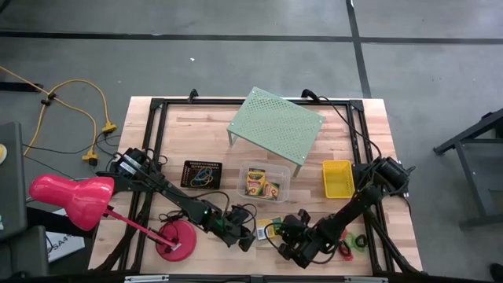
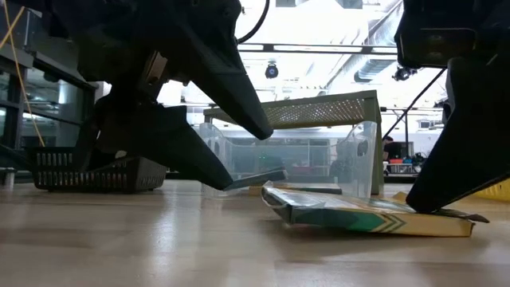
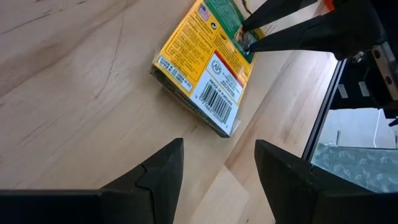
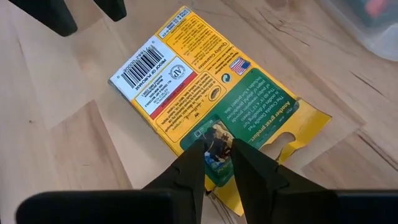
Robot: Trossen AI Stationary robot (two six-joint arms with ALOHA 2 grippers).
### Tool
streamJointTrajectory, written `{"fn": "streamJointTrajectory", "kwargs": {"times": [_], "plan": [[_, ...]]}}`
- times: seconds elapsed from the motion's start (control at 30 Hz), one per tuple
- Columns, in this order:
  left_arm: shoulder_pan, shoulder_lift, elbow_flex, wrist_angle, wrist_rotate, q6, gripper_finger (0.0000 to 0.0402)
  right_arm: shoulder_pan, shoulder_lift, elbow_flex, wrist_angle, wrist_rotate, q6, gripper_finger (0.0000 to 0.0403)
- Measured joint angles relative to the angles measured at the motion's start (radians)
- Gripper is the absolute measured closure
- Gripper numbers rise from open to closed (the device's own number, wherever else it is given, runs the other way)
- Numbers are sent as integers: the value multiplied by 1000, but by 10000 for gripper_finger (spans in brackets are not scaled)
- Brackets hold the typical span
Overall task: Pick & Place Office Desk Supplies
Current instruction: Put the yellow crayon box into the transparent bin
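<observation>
A green-and-yellow card box point(image 1: 267, 228) lies flat on the wooden table near its front edge, between my two grippers. My right gripper point(image 4: 217, 152) stands over the box's green end, its fingers nearly together on it. My left gripper point(image 3: 217, 165) hovers open just left of the box's barcode end point(image 3: 217, 99) and touches nothing. More card boxes sit in the clear tub point(image 1: 265, 182). My right gripper meets the card box at its green end point(image 4: 214, 134), beside one long edge, with both fingertips point(image 4: 244, 152) close together. The fingers slant down from the table's right side. Whether they pinch a raised flap or only rest on the face, I cannot tell. The box lies flat on the table point(image 2: 374, 219).
A black mesh tray point(image 1: 202, 174) with rubber bands, the yellow basket point(image 1: 337, 178) and a pale green perforated shelf point(image 1: 275, 124) stand farther back. A pink desk lamp point(image 1: 75, 200) has its base point(image 1: 174, 240) at the front left. Small rings point(image 1: 357, 240) lie at the front right.
</observation>
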Motion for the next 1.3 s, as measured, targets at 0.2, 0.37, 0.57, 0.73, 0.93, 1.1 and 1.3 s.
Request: {"fn": "streamJointTrajectory", "kwargs": {"times": [0.2, 0.37, 0.57, 0.73, 0.93, 1.1, 1.3], "plan": [[0, 0, 0, 11, 0, 0, 210, 15, 1, -1, -22, 1, 43, 330], [0, 0, 0, 17, 0, -6, 210, 25, 1, -1, -48, -1, 79, 330], [6, 44, 1, 58, -5, -32, 210, 29, 5, -1, -50, -8, 107, 330], [18, 95, 1, 139, -4, -45, 210, 36, 21, 0, -47, 1, 131, 330], [25, 96, 1, 147, -34, -46, 210, 44, 29, -1, -32, 29, 131, 330], [35, 97, 1, 138, -45, -60, 210, 47, 29, -2, -29, 32, 130, 330], [47, 98, 1, 137, -52, -67, 210, 48, 31, -3, -23, 48, 123, 330]]}}
